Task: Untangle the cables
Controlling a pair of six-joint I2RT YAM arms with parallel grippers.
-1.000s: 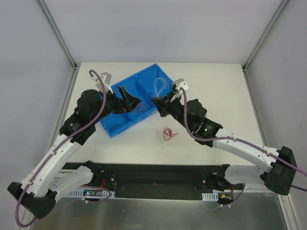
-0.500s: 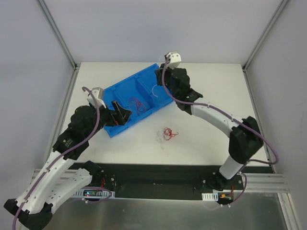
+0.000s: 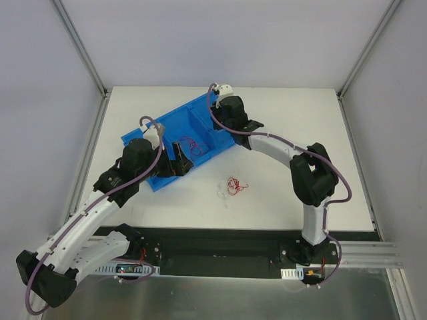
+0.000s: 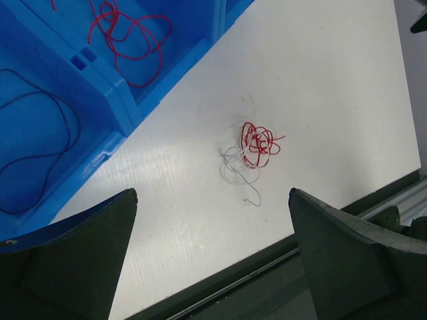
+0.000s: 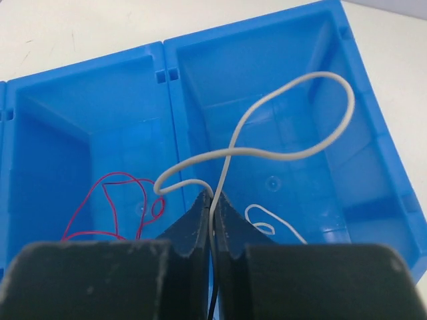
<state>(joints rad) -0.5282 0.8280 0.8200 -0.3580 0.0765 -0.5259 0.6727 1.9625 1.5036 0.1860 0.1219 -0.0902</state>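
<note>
sorting partly done, by the look of it. blue bin [image 5: 165, 80] holds separated strands: a red wire [image 5: 107, 190] in its middle compartment, a small white piece [image 5: 263, 220] in the right-hand one, a dark wire [image 4: 67, 127] in the third. right gripper [image 5: 213, 203] hangs above the bin, jaws pinched together on a white wire [image 5: 313, 74] that loops over the right-hand compartment; not yet let go. left gripper [image 4: 210, 200] is at the bin's near side, jaws wide apart, nothing between them. remaining tangle [image 4: 253, 150], red and white curls knotted together, lies on the table [image 4: 320, 67] near the bin's front wall, apart from both grippers. judgement: over half done. left to do: drop the white strand, then tease the last knot apart.
</note>
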